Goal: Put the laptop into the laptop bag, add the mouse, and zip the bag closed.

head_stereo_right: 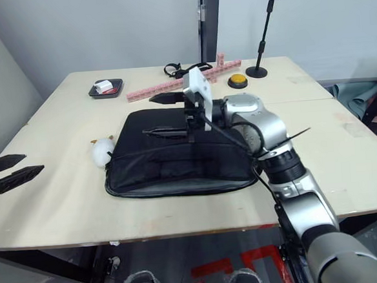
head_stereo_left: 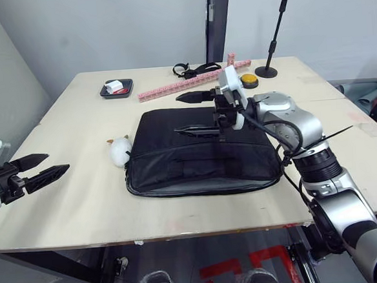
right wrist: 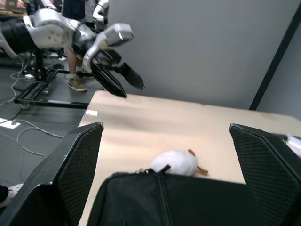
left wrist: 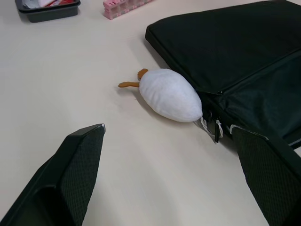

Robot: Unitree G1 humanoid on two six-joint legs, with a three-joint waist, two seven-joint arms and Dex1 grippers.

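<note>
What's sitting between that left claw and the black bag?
A plump white egg-shaped toy with orange parts lies against the laptop bag; bare table separates it from the left gripper, as the left eye view shows.

The flat black rectangular laptop bag [head_stereo_left: 202,157] is matt woven cloth. The pale beige worktop [head_stereo_left: 76,201] looks smooth, faintly sheeny wood. The white egg-shaped toy [left wrist: 170,95] is soft, fuzzy fabric.

Silver-grey jointed right arm [head_stereo_left: 304,133], black cable along it, white wrist camera block, black two-fingered right tool [head_stereo_left: 196,114]
</note>
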